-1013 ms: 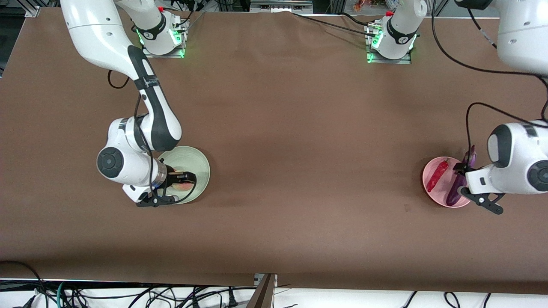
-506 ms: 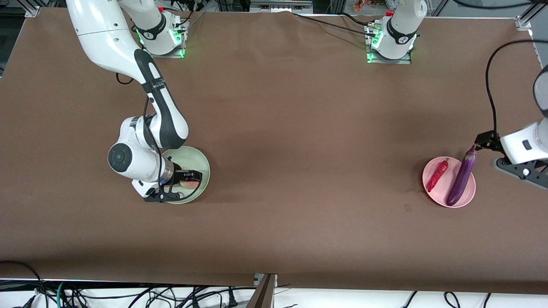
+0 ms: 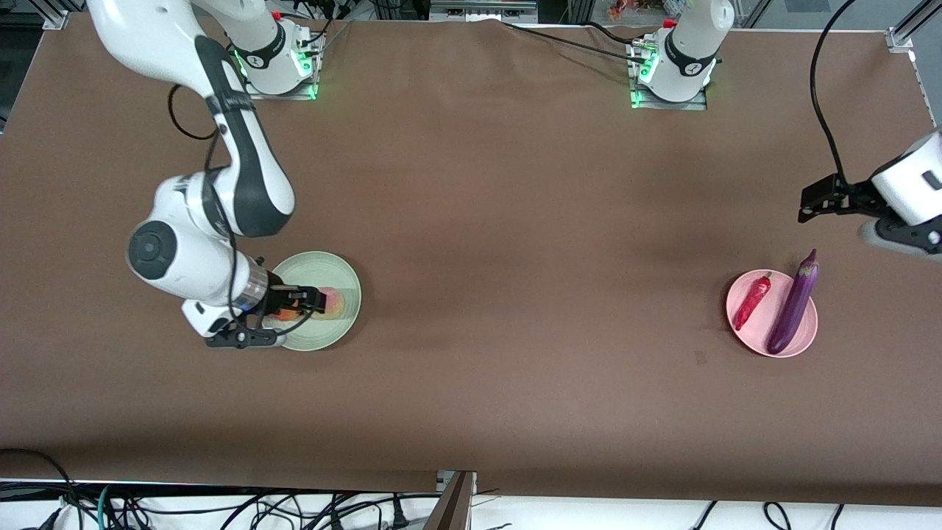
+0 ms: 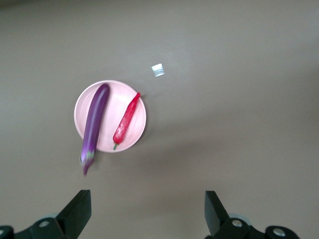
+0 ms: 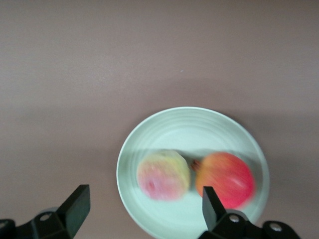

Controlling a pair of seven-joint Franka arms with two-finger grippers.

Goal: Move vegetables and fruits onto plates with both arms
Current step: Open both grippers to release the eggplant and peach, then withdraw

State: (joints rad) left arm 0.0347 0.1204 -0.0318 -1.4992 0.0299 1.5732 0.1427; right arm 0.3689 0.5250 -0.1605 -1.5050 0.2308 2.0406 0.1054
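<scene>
We found both fruits on the pale green plate (image 3: 346,318), toward the right arm's end of the table: the peach (image 5: 163,175) and the red fruit (image 5: 226,179) lay side by side, close enough that we could not tell whether they touched. The right gripper (image 3: 313,299) was rising well above that plate with its jaws spread wide and nothing between them.

Toward the left arm's end, the pink plate (image 3: 738,326) carried the chili pepper (image 3: 751,301) and, beside it, the eggplant (image 3: 793,302). The left gripper (image 3: 813,204) was up over bare table close to that plate, fingers wide apart and empty.

We judged the transfer essentially complete, so the remaining risks lay in the retreat. The right gripper was well clear of the 2 round fruits; only a lower sideways sweep could clip 1 and roll it off the shallow rim. The eggplant worried us more: it was longer than its plate, its stem end jutting past the rim over the table, so a nudge or a jolt could tip or slide it off, perhaps dragging the chili with it. A slack cable trailing from either arm could also brush a plate.

We could read no brand, label or writing anywhere. A small pale scrap (image 4: 157,69) lay on the table near the pink plate, bearing no legible marks.
</scene>
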